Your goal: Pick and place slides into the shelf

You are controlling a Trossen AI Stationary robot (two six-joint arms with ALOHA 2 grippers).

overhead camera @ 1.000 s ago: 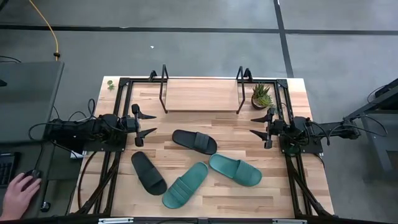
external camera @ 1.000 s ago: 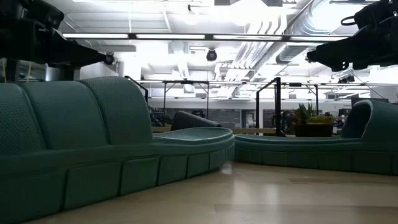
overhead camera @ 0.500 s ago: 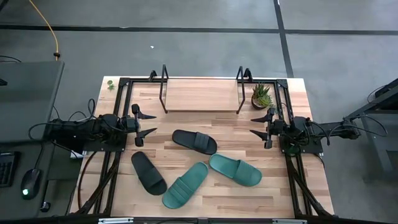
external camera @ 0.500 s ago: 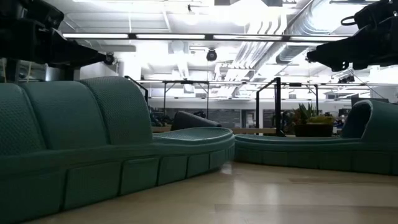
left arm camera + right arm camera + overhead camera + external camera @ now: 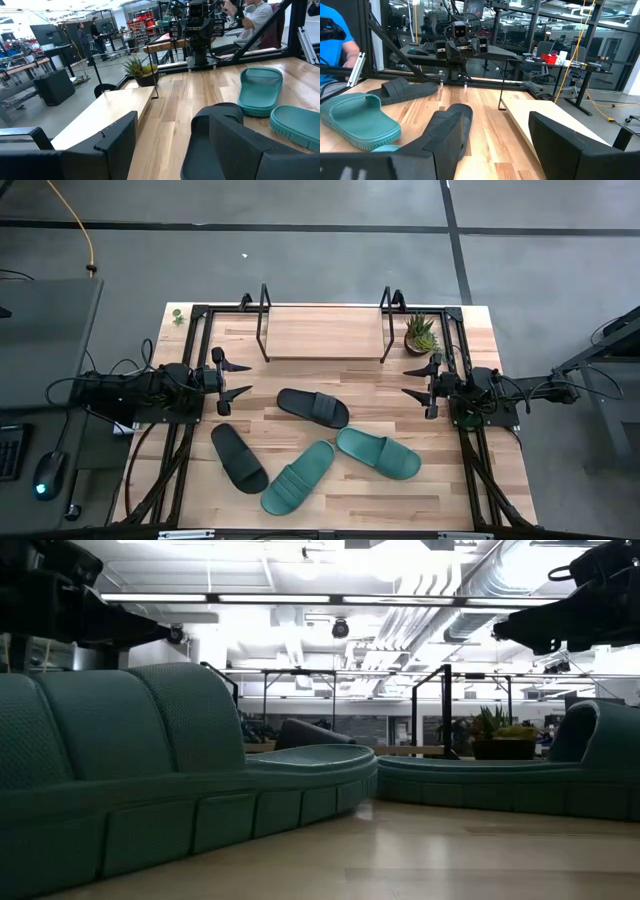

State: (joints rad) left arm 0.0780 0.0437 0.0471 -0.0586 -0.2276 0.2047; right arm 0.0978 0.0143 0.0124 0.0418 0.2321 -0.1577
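Observation:
Four slides lie sole down on the table in the high view: a black slide (image 5: 313, 407) at the middle, a second black slide (image 5: 239, 457) toward the near left, a teal slide (image 5: 298, 477) near the near edge, and another teal slide (image 5: 378, 452) to its right. The shelf (image 5: 325, 332) stands at the far edge on its black tube ends, its board bare. My left gripper (image 5: 240, 379) hovers open at the left, left of the middle black slide (image 5: 207, 140). My right gripper (image 5: 414, 383) hovers open at the right, facing the left one. Neither touches anything.
A small potted plant (image 5: 421, 333) stands right of the shelf's right end, close to my right gripper. Black frame tubes run along both table sides. Bare wood lies between the shelf and the slides. A person in blue (image 5: 337, 35) sits off the table's near left corner.
A person's hand that lay on a mouse off the table's near left corner has withdrawn out of view. Both arms and all the slides have kept still.

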